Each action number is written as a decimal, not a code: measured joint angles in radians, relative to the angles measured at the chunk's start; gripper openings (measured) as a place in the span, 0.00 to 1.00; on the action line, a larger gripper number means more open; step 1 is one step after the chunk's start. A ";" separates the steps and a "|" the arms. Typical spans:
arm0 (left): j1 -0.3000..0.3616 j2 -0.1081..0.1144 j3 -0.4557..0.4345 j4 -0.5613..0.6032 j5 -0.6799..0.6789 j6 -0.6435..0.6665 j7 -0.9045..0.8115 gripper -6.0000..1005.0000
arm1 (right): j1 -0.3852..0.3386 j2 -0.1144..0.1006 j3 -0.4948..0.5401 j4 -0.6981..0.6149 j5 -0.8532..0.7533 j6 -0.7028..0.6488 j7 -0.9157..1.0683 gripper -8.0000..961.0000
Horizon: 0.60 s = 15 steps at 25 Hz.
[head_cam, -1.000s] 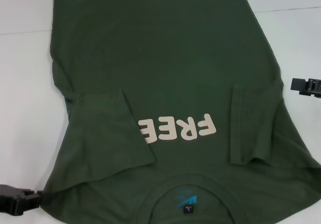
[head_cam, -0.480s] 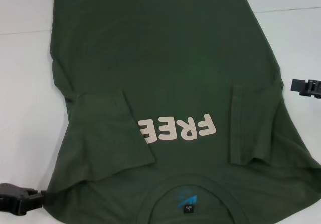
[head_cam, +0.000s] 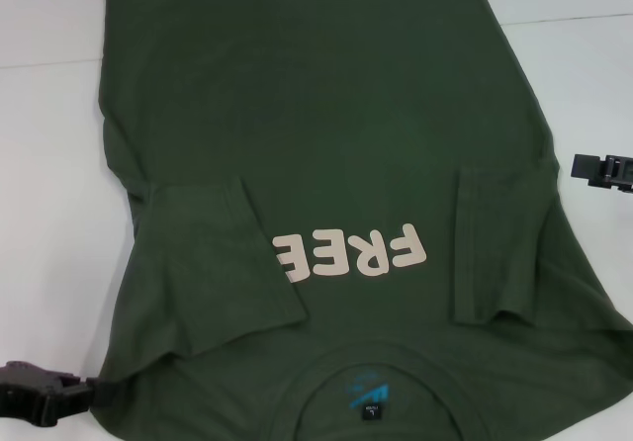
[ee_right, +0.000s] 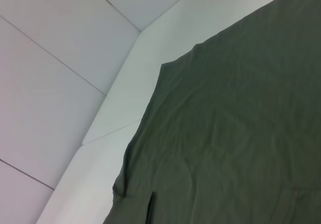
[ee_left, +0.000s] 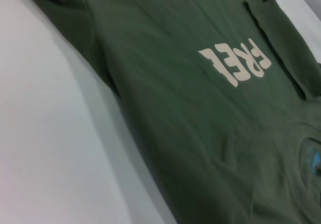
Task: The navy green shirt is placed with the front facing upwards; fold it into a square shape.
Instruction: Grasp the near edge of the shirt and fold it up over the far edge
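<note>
Both sleeves of the navy green shirt (head_cam: 326, 154) are seen already turned in over the chest, one on each side of the cream "FREE" print (head_cam: 348, 251), so the sleeve fold is judged done and the lengthwise folds are judged not yet started. The shirt is spread front up across the white table (head_cam: 49, 184), its collar (head_cam: 381, 362) nearest the robot and its hem at the far edge of the head view.

The left gripper (head_cam: 84, 394) is found low at the near left, its tip at the shirt's shoulder edge; its fingers are nearly closed, most likely pinching the cloth. The right gripper (head_cam: 579, 167) is held just beside the shirt's right edge, apart from the cloth, and its finger state cannot be told.

Next, a grip on the near shoulder corners is probably called for, both edges being pinched through all layers so that the tucked sleeves are not dragged out when the collar end is carried toward the hem.
</note>
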 joint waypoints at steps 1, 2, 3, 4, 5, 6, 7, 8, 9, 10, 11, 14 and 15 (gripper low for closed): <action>0.000 0.001 -0.002 0.001 -0.001 -0.001 0.000 0.07 | 0.000 0.000 0.000 0.000 0.000 0.001 0.000 0.92; 0.000 0.002 -0.005 0.002 -0.002 -0.001 -0.001 0.07 | 0.000 0.000 0.000 0.000 0.000 0.003 -0.001 0.92; -0.001 0.003 -0.008 0.004 -0.002 -0.002 -0.001 0.07 | 0.000 0.000 0.000 0.000 0.000 0.004 -0.001 0.92; -0.001 0.003 -0.009 0.005 -0.003 -0.002 -0.001 0.07 | 0.000 0.000 0.000 0.000 0.000 0.005 -0.001 0.92; -0.001 0.004 -0.011 0.007 -0.003 -0.004 -0.001 0.07 | 0.000 0.000 0.000 0.000 0.000 0.006 -0.001 0.92; -0.001 0.004 -0.014 0.009 -0.004 -0.006 -0.001 0.07 | 0.000 0.001 0.000 0.000 0.000 0.007 -0.002 0.92; -0.001 0.004 -0.018 0.011 -0.004 -0.008 -0.001 0.07 | 0.000 0.001 0.000 0.000 0.000 0.007 -0.002 0.92; -0.002 0.006 -0.026 0.013 -0.005 -0.011 -0.002 0.07 | 0.001 0.001 0.000 0.000 0.000 0.008 -0.002 0.92; -0.002 0.008 -0.036 0.014 -0.005 -0.014 -0.002 0.07 | 0.001 0.001 0.000 0.000 0.000 0.008 -0.003 0.92; -0.002 0.009 -0.041 0.014 -0.005 -0.015 -0.002 0.07 | 0.001 0.001 0.000 0.000 0.001 0.008 -0.003 0.92; -0.003 0.012 -0.051 0.015 -0.005 -0.016 -0.002 0.07 | 0.001 0.001 0.000 0.000 0.001 0.008 -0.003 0.92; -0.002 0.016 -0.064 0.021 -0.002 -0.016 -0.002 0.07 | 0.002 0.002 -0.001 0.000 0.001 0.008 -0.003 0.92; 0.001 0.017 -0.070 0.028 -0.001 -0.016 -0.003 0.07 | 0.002 0.003 -0.001 0.000 0.001 0.008 -0.003 0.92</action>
